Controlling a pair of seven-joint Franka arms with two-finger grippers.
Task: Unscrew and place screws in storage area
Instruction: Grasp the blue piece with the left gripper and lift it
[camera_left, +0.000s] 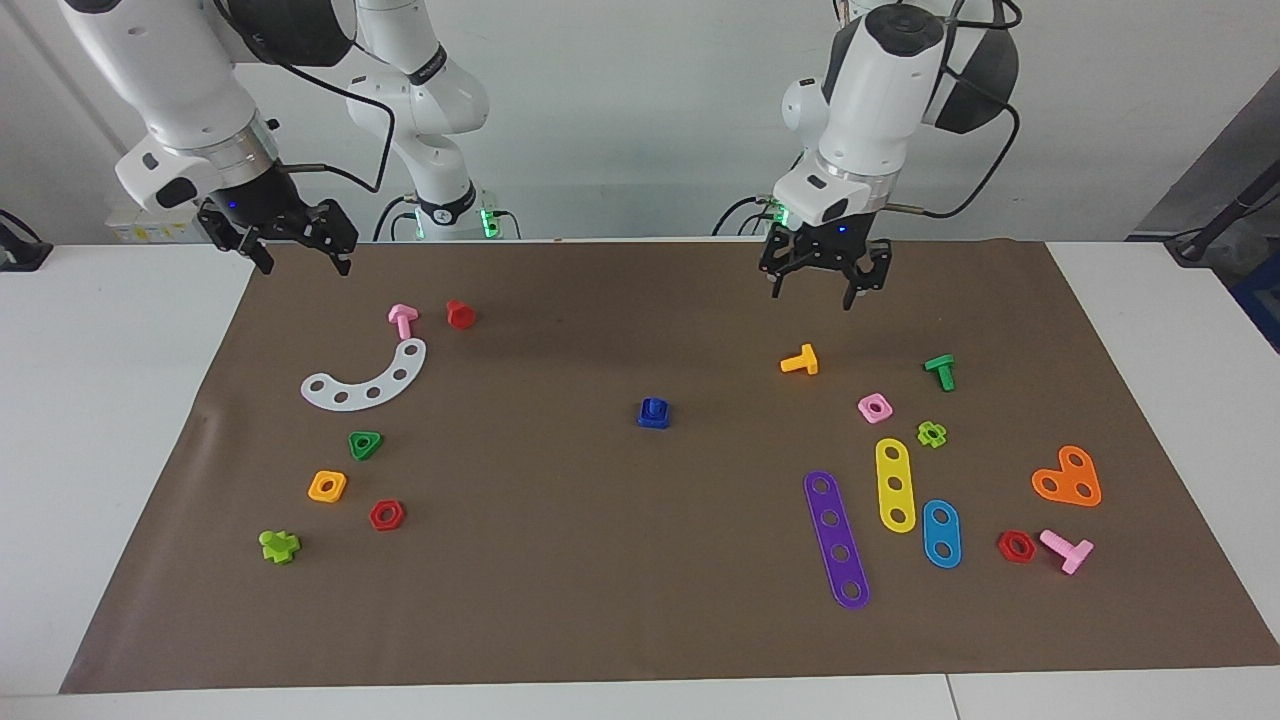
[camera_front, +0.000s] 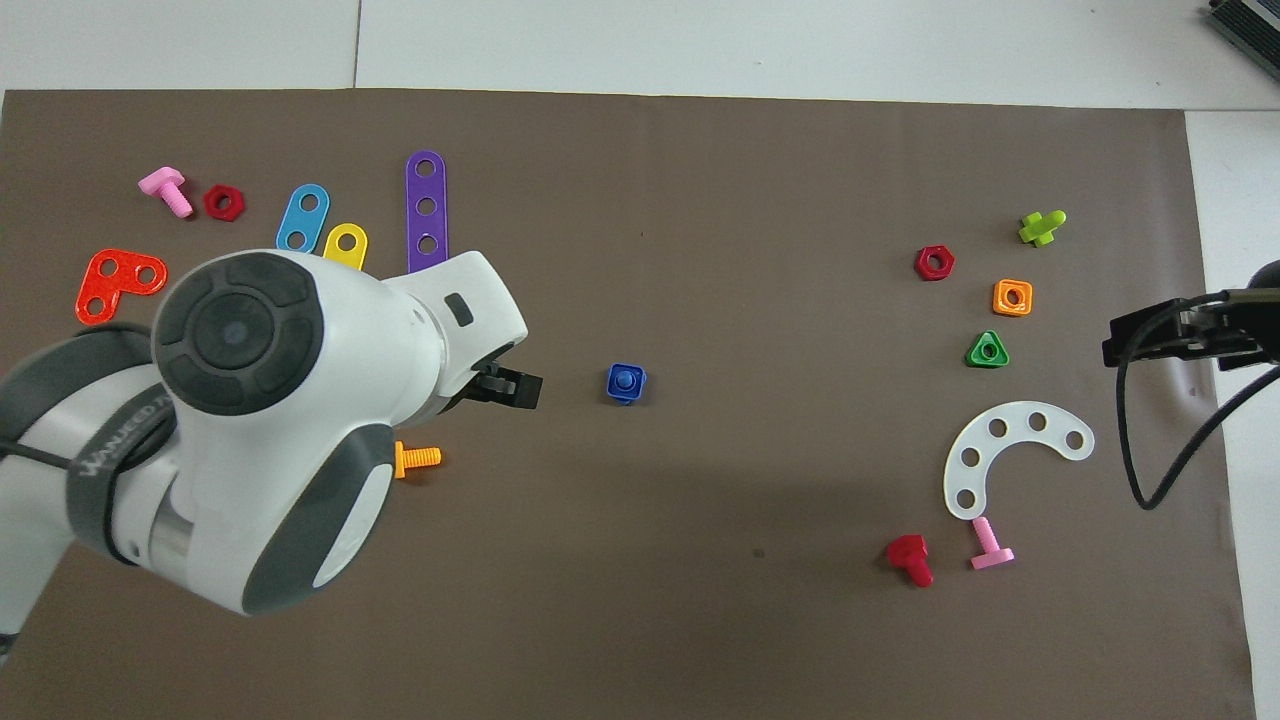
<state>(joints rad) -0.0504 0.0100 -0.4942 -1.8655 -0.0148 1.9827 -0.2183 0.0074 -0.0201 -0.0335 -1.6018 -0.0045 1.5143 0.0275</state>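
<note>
The left gripper (camera_left: 822, 277) hung in the air with its fingers spread apart and nothing between them, over bare mat (camera_left: 600, 560) near the middle, between the orange bolt (camera_left: 800, 361) and the dark-blue bolt. The right gripper (camera_left: 290, 243) also stood open and empty, raised over the mat's edge at the right arm's end of the counter (camera_left: 100, 400), touching nothing.

The dark-blue bolt (camera_left: 652, 412), seated in its matching square nut, stood alone near the middle of the mat, well apart from both grippers and from the other parts. In the overhead view it (camera_front: 625, 383) lay just clear of the left gripper's tip (camera_front: 505, 386).

Toward the left arm's end lay a purple strip (camera_left: 837, 540), a yellow strip (camera_left: 895, 485), a light-blue plate (camera_left: 941, 533), an orange heart-shaped plate (camera_left: 1067, 477) and a green bolt (camera_left: 941, 371). Toward the right arm's end lay a white curved plate (camera_left: 366, 378), a pink bolt (camera_left: 403, 320) and a red bolt (camera_left: 460, 314).
</note>
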